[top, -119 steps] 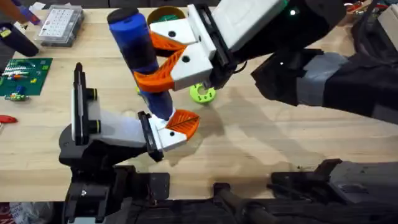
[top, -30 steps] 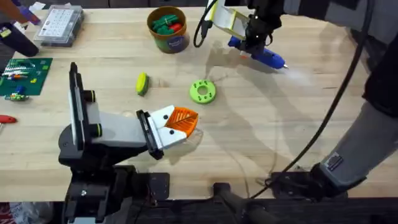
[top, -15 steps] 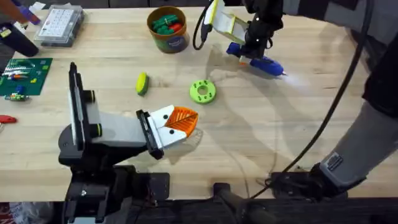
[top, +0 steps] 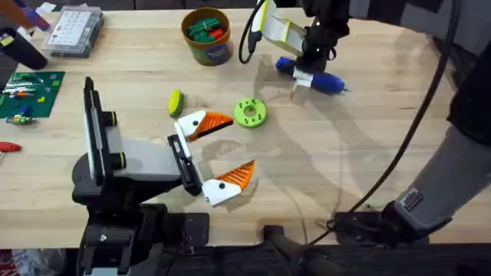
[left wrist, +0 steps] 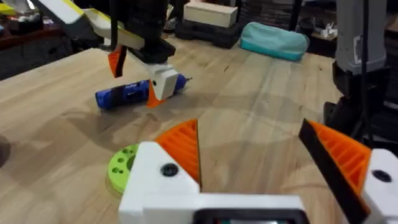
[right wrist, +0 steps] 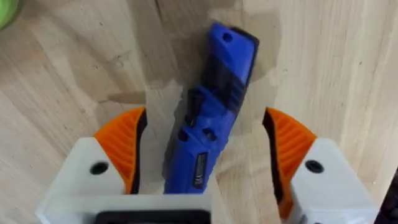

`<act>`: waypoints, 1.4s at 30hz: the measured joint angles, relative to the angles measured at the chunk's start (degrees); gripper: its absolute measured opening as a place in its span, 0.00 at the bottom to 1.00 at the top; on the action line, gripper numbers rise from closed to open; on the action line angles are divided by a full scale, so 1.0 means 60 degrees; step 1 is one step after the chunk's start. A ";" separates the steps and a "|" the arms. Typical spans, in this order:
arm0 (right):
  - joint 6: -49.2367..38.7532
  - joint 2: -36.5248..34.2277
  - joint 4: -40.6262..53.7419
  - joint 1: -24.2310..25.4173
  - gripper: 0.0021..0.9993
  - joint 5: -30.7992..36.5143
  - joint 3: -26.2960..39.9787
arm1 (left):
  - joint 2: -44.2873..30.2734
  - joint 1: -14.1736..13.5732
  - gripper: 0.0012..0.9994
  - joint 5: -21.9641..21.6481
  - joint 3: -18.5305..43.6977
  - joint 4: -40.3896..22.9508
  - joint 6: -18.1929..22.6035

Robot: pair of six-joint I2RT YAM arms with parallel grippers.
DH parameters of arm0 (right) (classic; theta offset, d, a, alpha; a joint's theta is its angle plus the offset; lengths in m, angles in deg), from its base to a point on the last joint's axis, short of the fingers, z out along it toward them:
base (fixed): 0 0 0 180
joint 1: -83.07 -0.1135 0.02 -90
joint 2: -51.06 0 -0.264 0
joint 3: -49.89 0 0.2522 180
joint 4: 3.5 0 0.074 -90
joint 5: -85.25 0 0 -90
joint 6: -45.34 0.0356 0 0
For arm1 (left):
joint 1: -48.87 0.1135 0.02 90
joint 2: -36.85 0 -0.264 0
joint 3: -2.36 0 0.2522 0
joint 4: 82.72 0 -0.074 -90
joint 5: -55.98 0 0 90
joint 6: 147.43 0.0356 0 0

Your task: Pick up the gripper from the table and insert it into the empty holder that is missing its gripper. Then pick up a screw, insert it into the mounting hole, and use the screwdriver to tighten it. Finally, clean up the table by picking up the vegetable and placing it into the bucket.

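Blue screwdriver (top: 311, 76) lying on bench (top: 368, 153), right hand (top: 302, 75) straddling it, fingers spread, not gripping. Left hand (top: 219, 151) hanging spread wide near green disc (top: 249, 113). Vegetable (top: 175, 102) lying beyond disc from screwdriver; bucket (top: 207, 34) standing farther back.

Bright even light, soft shadows, blurred foregrounds

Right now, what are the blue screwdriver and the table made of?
The screwdriver looks like hard plastic: smooth, slightly glossy blue with moulded seams and a screw hole. The table looks like wood: pale planks with visible grain and joint lines, a dull sheen. I can't be certain from looks alone.
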 joint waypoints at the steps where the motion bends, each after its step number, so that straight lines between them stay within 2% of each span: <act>1: 0.0002 0.0000 0.0001 0.0000 1.00 0.0000 0.0000 | 0.0000 0.0000 0.98 -0.0009 0.0000 0.0002 -0.0004; 7: 0.0284 0.0110 0.0033 -0.0069 1.00 0.0020 -0.0016 | 0.0000 0.0000 0.99 -0.0082 0.0000 0.0017 -0.0001; 12: 0.1098 0.1003 0.0175 -0.0497 1.00 0.0029 -0.0051 | 0.0000 0.0000 0.99 -0.0203 0.0000 0.0070 -0.0001; 19: 0.2485 0.2935 0.0550 -0.1296 1.00 0.0016 -0.0047 | 0.0000 0.0000 0.99 -0.1077 0.0000 0.0675 -0.0038; 25: 0.2926 0.3988 0.0866 -0.1671 1.00 0.0011 -0.0051 | 0.0000 0.0000 0.99 -0.1852 -0.0002 0.0966 -0.0534; 42: 0.2940 0.4040 0.0872 -0.1698 1.00 0.0011 -0.0051 | 0.0000 0.0000 0.99 -0.1880 -0.0004 0.1013 -0.0562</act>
